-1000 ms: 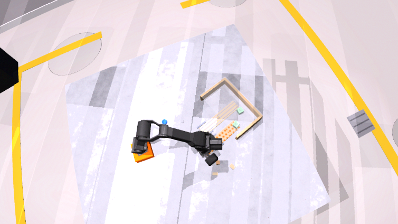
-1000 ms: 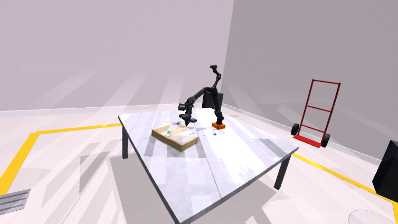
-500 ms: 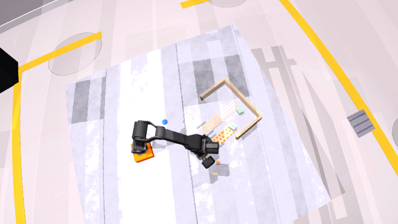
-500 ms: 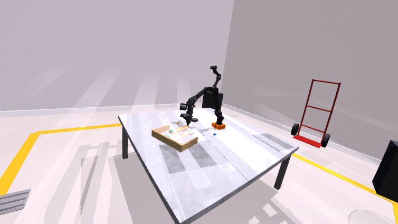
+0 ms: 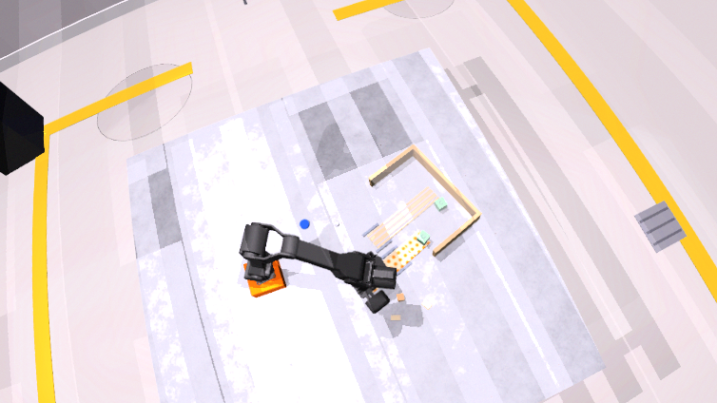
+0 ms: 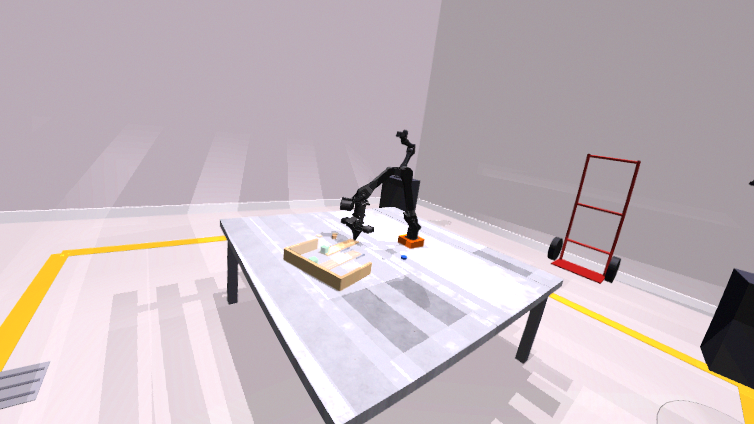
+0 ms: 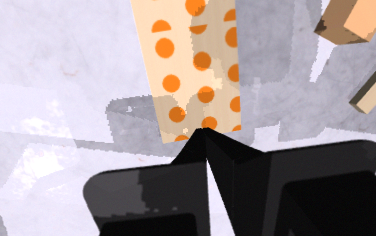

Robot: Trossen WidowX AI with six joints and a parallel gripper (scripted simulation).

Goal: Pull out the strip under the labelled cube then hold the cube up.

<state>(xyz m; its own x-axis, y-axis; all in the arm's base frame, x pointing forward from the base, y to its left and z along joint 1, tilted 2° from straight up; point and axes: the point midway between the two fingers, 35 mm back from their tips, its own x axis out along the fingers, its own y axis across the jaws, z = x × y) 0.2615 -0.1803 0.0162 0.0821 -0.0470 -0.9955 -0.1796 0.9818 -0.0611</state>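
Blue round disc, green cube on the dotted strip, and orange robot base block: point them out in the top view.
Blue round disc (image 5: pixel 303 223): top view, centre.
Green cube (image 5: pixel 420 239): top view, upper face.
Orange base block (image 5: pixel 279 278): top view, free corner area.

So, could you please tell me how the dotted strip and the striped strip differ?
The dotted strip has orange dots, while the striped strip has lengthwise stripes. The dotted strip meets the closed gripper; the striped strip lies away from it. Both are pale and long.
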